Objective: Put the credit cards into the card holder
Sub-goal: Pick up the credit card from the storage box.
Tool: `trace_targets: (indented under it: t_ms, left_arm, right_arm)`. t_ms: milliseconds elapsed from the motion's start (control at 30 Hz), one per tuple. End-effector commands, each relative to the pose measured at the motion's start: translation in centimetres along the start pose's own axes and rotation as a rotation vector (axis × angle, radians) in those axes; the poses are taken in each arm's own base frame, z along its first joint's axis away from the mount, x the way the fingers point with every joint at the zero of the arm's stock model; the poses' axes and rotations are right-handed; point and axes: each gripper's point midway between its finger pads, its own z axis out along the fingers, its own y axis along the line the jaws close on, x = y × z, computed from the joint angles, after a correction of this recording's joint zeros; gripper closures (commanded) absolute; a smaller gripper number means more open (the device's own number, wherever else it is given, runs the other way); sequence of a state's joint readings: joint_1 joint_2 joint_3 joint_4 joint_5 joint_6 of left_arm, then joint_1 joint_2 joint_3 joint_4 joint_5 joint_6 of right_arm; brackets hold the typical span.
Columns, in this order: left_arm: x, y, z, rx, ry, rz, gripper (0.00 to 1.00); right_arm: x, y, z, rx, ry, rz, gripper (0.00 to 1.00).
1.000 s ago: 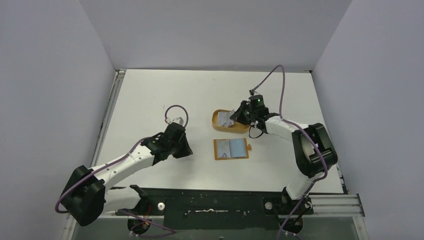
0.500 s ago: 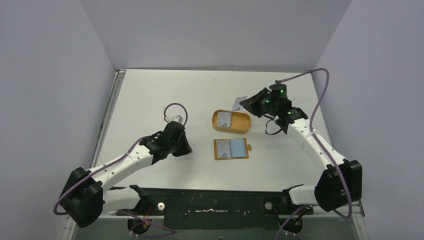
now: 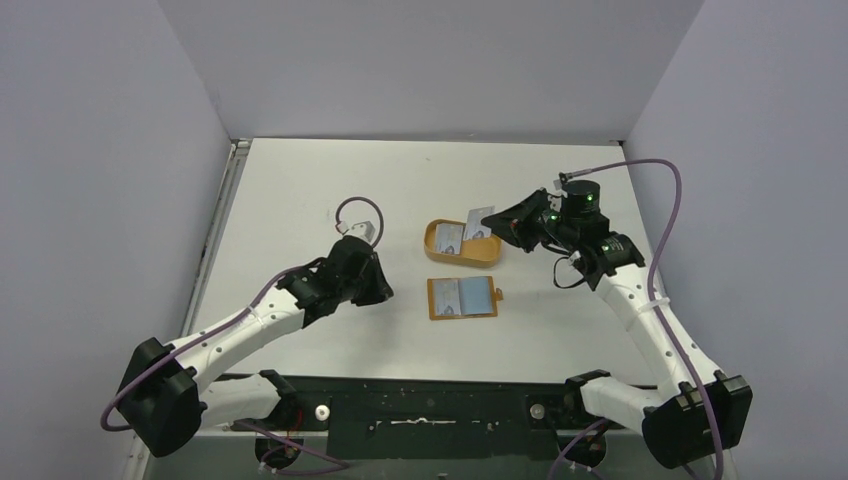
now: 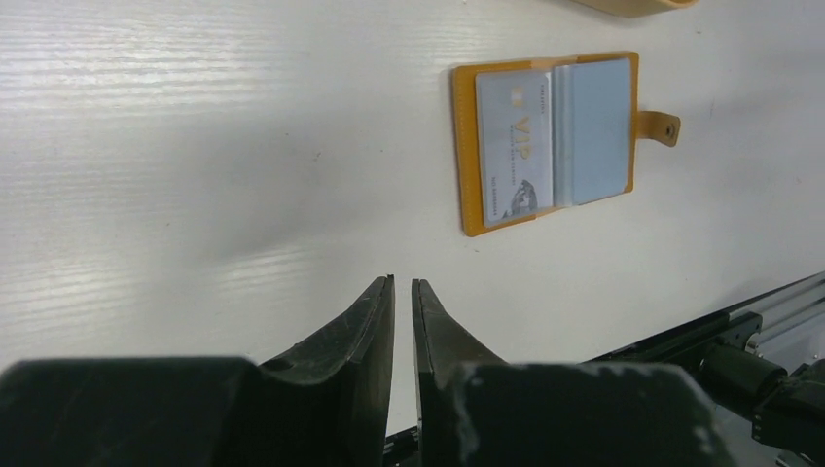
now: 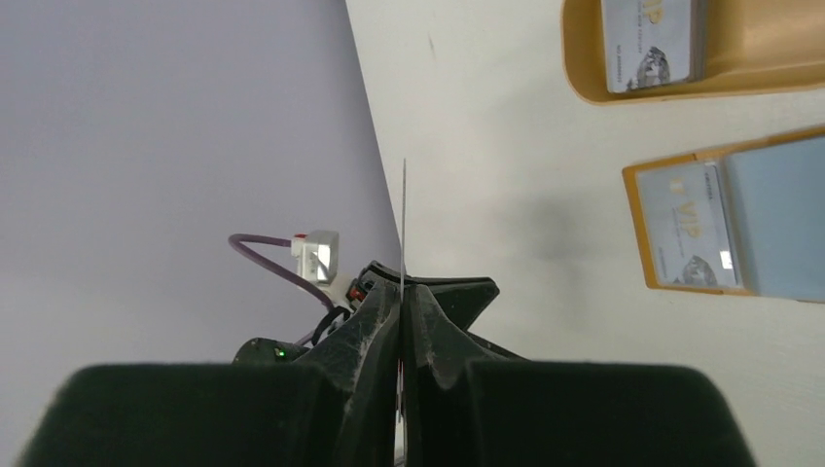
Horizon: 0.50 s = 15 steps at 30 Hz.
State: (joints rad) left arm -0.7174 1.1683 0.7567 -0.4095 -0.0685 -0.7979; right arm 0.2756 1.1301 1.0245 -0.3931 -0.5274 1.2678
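The tan card holder [image 3: 462, 297] lies open and flat on the white table. A silvery VIP credit card [image 4: 514, 146] sits in its left half, beside the pale blue lining [image 4: 593, 131]. My right gripper [image 3: 498, 228] is shut on another credit card [image 3: 479, 221], held in the air over the right end of the orange tray [image 3: 460, 262]. In the right wrist view that card shows edge-on as a thin line [image 5: 403, 219] rising from the gripper [image 5: 401, 288]. A stack of cards lies inside the tray. My left gripper [image 4: 402, 282] hovers left of the holder, jaws nearly together, holding nothing.
The orange oval tray [image 5: 584, 88] stands just behind the holder [image 5: 725, 229]. Grey walls close in the table on three sides, and a metal rail [image 3: 222, 215] runs along its left edge. A purple cable [image 3: 355, 210] loops above the left wrist.
My right gripper has lifted a card out of the tray, swung right and come back over the tray's right end. The left gripper has risen a little.
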Motion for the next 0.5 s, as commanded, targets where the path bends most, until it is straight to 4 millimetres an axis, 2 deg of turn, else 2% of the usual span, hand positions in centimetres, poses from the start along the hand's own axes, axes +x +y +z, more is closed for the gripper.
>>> trace_targets:
  t_ms: [0,67,133,267,367,467]
  left_arm:
    - [-2.1,-4.5,-1.2,0.162,-0.065,0.05,0.87]
    - [-1.9,-5.6,-1.1,0.19,-0.053,0.067,0.81]
    - [-1.6,-6.6,-0.9,0.21,-0.044,0.086,0.71]
    - [-0.6,-8.9,-0.2,0.271,-0.006,0.12,0.54]
    - [0.1,-9.8,0.9,0.276,0.028,0.127,0.51]
    - [0.3,-10.0,1.9,0.264,0.049,0.127,0.51]
  right_arm:
    - [1.0,-0.3,-1.6,-0.004,0.017,-0.101,1.0]
    - [1.2,-0.9,-1.8,0.002,0.021,-0.148,1.0]
    - [1.1,-1.9,-2.0,0.031,0.014,-0.24,1.0]
    - [0.7,-6.3,-2.3,0.185,-0.025,-0.526,1.0]
    - [1.5,-9.8,-1.3,0.244,-0.002,-0.626,1.0]
    - [2.9,-12.9,0.6,0.304,0.064,-0.637,1.0]
